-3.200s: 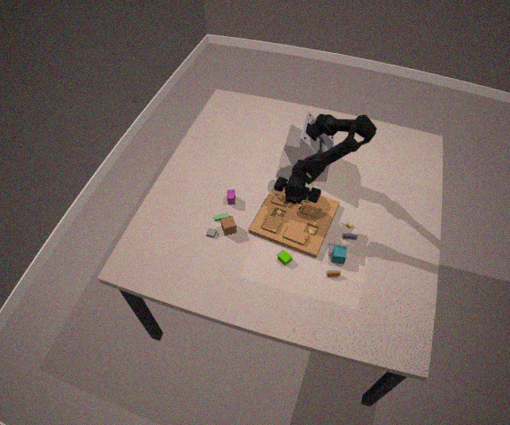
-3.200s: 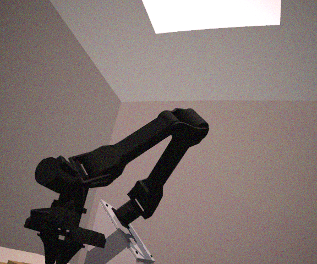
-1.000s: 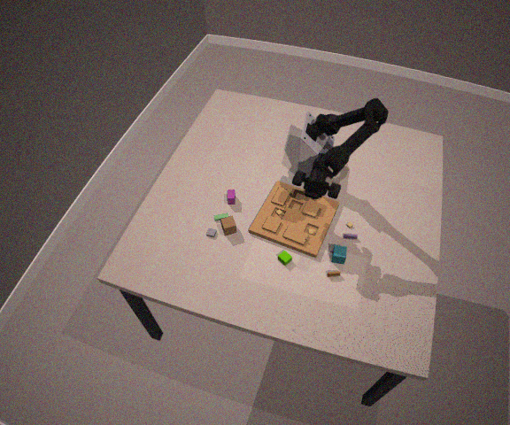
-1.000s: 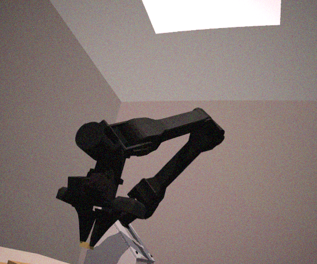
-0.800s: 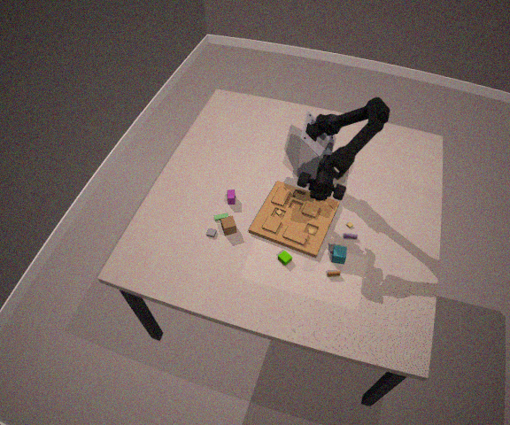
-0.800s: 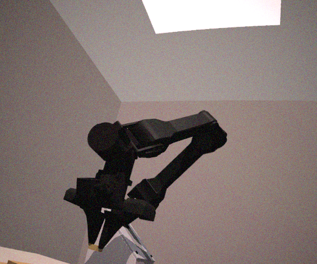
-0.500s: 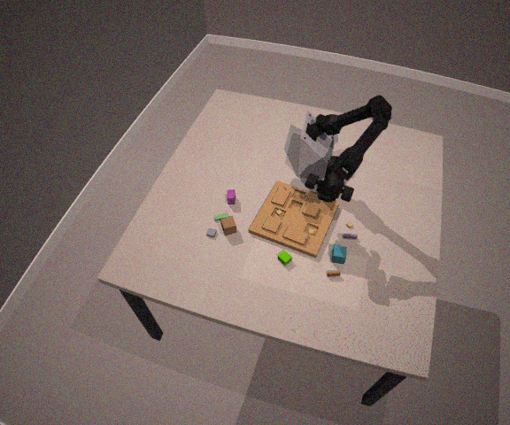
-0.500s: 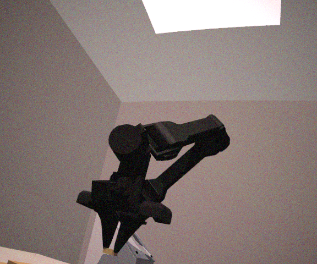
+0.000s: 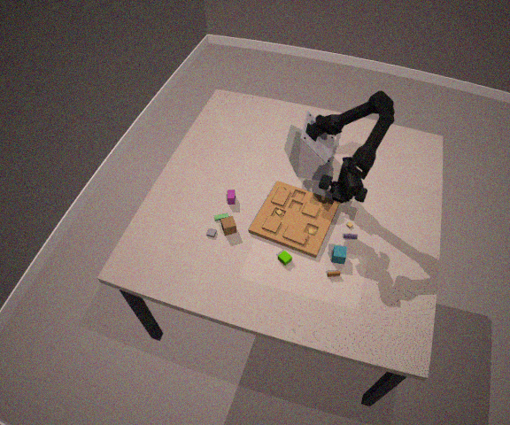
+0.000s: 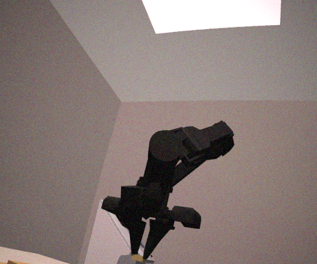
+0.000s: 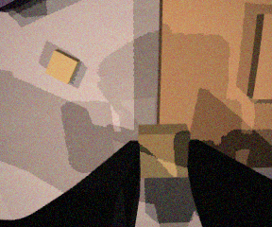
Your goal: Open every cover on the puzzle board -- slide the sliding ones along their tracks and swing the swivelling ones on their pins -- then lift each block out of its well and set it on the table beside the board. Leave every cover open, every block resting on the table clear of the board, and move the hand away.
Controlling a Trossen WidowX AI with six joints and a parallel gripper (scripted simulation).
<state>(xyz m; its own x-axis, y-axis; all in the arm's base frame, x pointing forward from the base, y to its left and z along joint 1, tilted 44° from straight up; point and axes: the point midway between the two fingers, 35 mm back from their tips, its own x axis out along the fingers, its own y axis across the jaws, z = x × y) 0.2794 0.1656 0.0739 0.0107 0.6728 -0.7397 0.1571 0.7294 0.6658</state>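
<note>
My gripper (image 10: 139, 254) (image 11: 162, 150) is shut on a yellow block (image 10: 138, 258) (image 11: 157, 137) and holds it above the right edge of the wooden puzzle board (image 9: 320, 244) (image 11: 193, 19). In the top view the hand hides the fingertips and the held block. Another yellow block (image 9: 350, 225) (image 11: 62, 66) lies on the table just right of the board. One yellow block (image 9: 279, 212) sits in an uncovered well at the board's left, and another (image 9: 312, 229) in a well near its front right. Wooden covers (image 9: 281, 196) (image 9: 311, 210) (image 9: 272, 224) (image 9: 296, 234) stand beside uncovered wells.
Right of the board lie a purple bar (image 9: 350, 236), a teal cube (image 9: 339, 253) and an orange-brown bar (image 9: 333, 273). A bright green block (image 9: 284, 257) lies in front. Left are a magenta block (image 9: 231, 197), green bar (image 9: 220, 216), brown cube (image 9: 228, 225) and grey piece (image 9: 211, 232).
</note>
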